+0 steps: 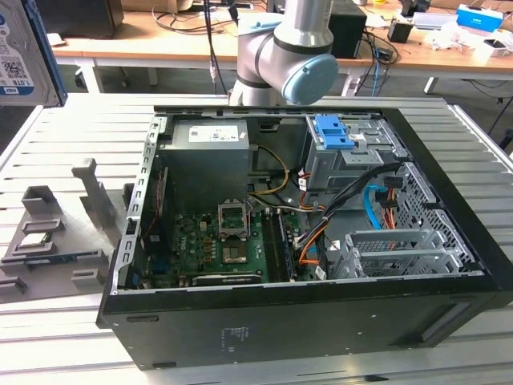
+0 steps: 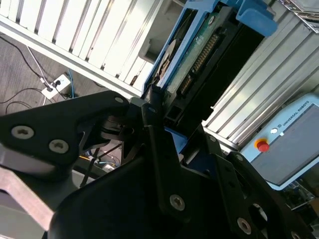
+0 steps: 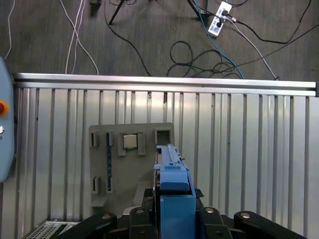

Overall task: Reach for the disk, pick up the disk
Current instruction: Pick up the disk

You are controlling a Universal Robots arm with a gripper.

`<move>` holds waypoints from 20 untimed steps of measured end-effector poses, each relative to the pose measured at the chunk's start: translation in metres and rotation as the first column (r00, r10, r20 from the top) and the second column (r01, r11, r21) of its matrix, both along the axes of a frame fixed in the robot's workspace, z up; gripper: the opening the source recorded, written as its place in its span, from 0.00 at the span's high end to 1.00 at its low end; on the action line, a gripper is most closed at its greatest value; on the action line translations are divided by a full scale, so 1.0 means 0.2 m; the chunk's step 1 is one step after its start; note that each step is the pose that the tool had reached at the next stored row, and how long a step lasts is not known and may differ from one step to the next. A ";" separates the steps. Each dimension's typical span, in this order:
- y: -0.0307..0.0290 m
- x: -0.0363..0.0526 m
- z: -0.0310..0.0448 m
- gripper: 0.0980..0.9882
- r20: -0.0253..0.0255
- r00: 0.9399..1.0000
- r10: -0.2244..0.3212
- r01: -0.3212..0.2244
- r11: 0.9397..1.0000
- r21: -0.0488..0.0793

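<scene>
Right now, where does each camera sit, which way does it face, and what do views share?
Exterior view: off the arm, looking down into the open computer case; arm joint shows.
First wrist view: wrist-mounted, facing down at table and grey fixture; gripper holds the disk.
Second wrist view: wrist-mounted, looking along the gripper at the disk edge-on.
Shared: all show the disk.

On the surface [image 1: 72,144] there are one open computer case [image 1: 304,329] and one grey holder [image 1: 48,261]. The holder carries one small square chip [image 3: 130,142]. There is one robot arm [image 1: 280,48] and one disk [image 1: 18,56]. Inside the case I count one blue caddy [image 1: 334,132] and one green board [image 1: 208,241]. The floor has one power strip [image 3: 219,21].
</scene>
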State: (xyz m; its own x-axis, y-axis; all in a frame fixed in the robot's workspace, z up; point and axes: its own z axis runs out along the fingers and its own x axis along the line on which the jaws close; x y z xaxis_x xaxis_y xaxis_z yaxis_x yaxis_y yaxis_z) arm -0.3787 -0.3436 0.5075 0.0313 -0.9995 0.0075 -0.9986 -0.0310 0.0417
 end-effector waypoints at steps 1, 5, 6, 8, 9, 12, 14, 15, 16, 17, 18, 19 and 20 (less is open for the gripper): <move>0.000 0.002 0.007 0.70 -0.001 1.000 0.000 0.000 1.000 0.000; 0.000 0.010 0.060 0.70 -0.004 1.000 0.000 0.000 1.000 0.000; 0.000 0.011 0.070 0.70 -0.005 1.000 0.000 0.000 1.000 0.000; 0.000 0.014 0.087 0.70 -0.006 1.000 0.000 0.000 1.000 0.000; 0.000 0.015 0.097 0.70 -0.006 1.000 0.000 0.000 1.000 0.000; 0.000 0.020 0.123 0.70 -0.008 1.000 0.000 0.000 1.000 0.000; 0.000 0.023 0.146 0.70 -0.009 1.000 0.000 0.000 1.000 0.000; 0.000 0.024 0.152 0.70 -0.010 1.000 0.000 0.000 1.000 0.000; 0.000 0.025 0.163 0.70 -0.010 1.000 0.000 0.000 1.000 0.000; 0.000 0.027 0.177 0.70 -0.011 1.000 0.000 0.000 1.000 0.000; 0.000 0.028 0.184 0.70 -0.011 1.000 0.000 0.000 1.000 0.000; 0.000 0.028 0.190 0.70 -0.012 1.000 0.000 0.000 1.000 0.000; 0.000 0.030 0.206 0.70 -0.013 1.000 0.000 0.000 1.000 0.000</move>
State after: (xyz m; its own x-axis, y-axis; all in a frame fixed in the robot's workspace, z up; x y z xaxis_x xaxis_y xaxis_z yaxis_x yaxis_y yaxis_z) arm -0.3726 -0.3436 0.5487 0.0314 -0.9995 0.0071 -0.9980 -0.0310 0.0545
